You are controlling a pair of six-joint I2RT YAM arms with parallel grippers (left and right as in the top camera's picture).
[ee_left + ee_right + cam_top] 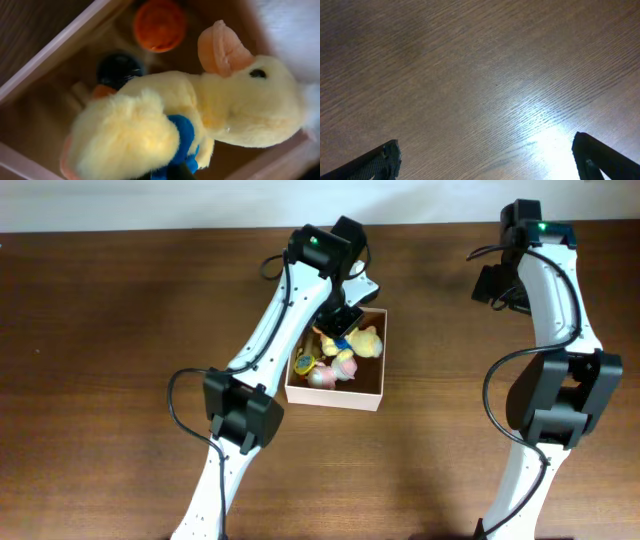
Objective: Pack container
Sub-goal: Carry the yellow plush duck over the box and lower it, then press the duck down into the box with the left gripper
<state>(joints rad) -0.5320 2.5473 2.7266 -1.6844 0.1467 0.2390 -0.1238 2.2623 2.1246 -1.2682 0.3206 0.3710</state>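
Now, left hand (338, 320) closed tight over plush duck (200, 110) in container (335, 397); right hand (485, 150) spread wide, empty.

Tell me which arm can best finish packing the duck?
Left. Its pincer is shut over the box, right at the duck. The right pincer hangs open over the table, far from the box.

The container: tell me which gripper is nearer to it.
Left. The left gripper is directly over the container, above the toys inside; the right gripper hangs over the table, well off to one side.
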